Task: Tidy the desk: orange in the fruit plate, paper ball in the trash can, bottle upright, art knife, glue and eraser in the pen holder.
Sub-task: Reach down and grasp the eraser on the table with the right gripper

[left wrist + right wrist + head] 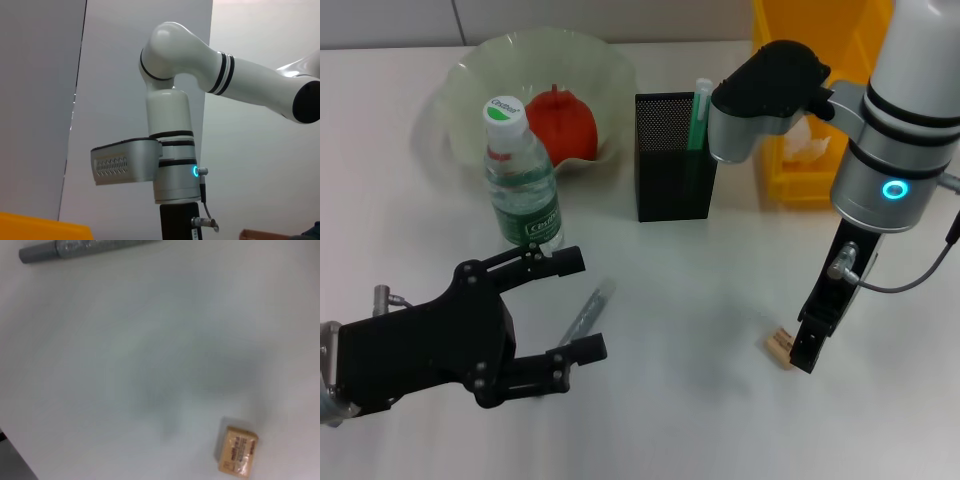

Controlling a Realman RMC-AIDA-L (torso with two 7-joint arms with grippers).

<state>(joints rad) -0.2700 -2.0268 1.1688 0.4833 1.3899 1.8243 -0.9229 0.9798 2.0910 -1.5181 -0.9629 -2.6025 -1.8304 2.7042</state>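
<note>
The eraser (779, 346) lies on the table, a tan block also seen in the right wrist view (237, 450). My right gripper (806, 352) hangs just right of it, close to the table. My left gripper (581, 306) is open at the front left, and the grey art knife (586, 312) (85, 249) lies on the table well below its fingers. The bottle (521, 178) stands upright. The orange (562, 123) rests in the fruit plate (470, 75). A green glue stick (699, 115) stands in the pen holder (670, 160). A white paper ball (807, 148) shows inside the trash can (820, 40).
The pen holder stands between the fruit plate and the trash can along the back of the table. The right arm's forearm (770, 95) covers the right side of the trash can in the head view. The left wrist view shows the right arm (172, 150) against a wall.
</note>
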